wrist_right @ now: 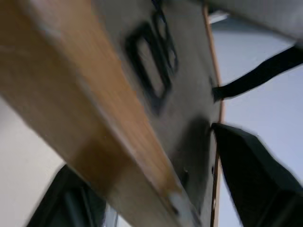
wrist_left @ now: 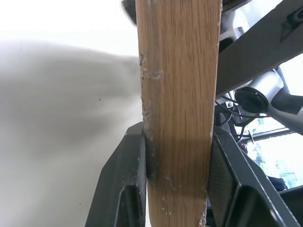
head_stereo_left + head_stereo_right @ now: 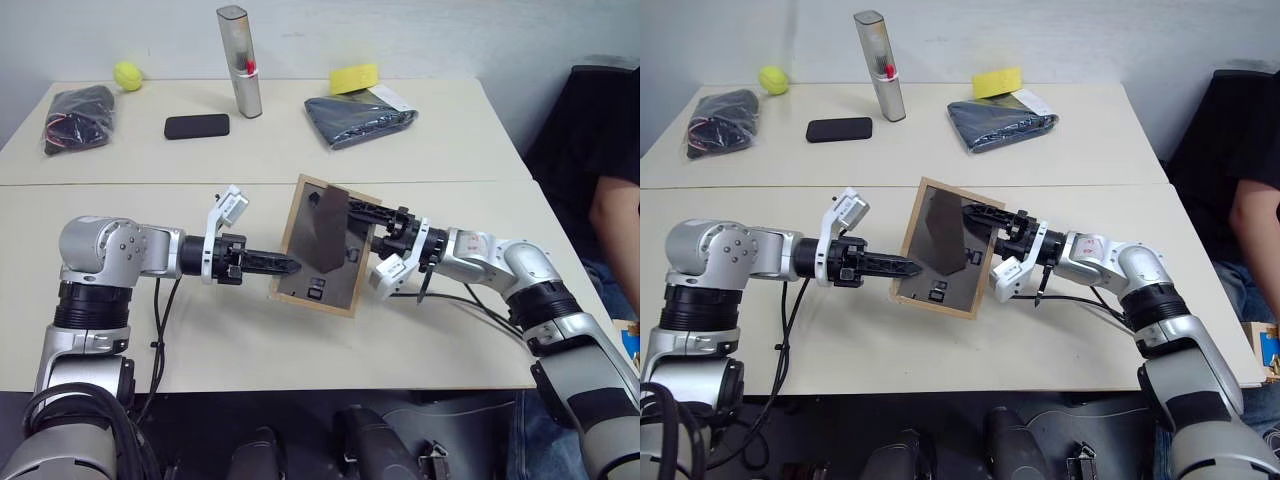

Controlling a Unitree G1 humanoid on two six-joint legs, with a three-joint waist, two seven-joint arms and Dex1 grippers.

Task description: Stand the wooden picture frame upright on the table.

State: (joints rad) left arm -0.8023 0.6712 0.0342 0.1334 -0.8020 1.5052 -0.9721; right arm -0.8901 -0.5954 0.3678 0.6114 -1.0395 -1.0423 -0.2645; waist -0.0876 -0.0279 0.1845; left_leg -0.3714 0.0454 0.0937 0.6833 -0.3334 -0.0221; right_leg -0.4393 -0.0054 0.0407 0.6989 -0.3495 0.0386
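The wooden picture frame (image 3: 318, 268) hangs tilted just above the table (image 3: 200, 340), its dark grey back panel and fold-out stand (image 3: 328, 230) facing me. My left gripper (image 3: 282, 265) is shut on the frame's left edge; in the left wrist view both fingers (image 2: 125, 189) press on the light wood (image 2: 180, 94). From the right, my right gripper (image 3: 362, 214) reaches in at the stand. It is open, with a finger (image 1: 255, 175) on either side of the frame's right edge (image 1: 94, 109). The picture side is hidden.
On the far half of the table, beyond the seam (image 3: 150, 184), lie a black phone (image 3: 197, 126), a tall silver container (image 3: 240, 60), a yellow ball (image 3: 127, 75), a black bag (image 3: 80, 115), a dark folded cloth (image 3: 360, 115) and a yellow sponge (image 3: 355, 77). A person (image 3: 612, 200) sits at the right.
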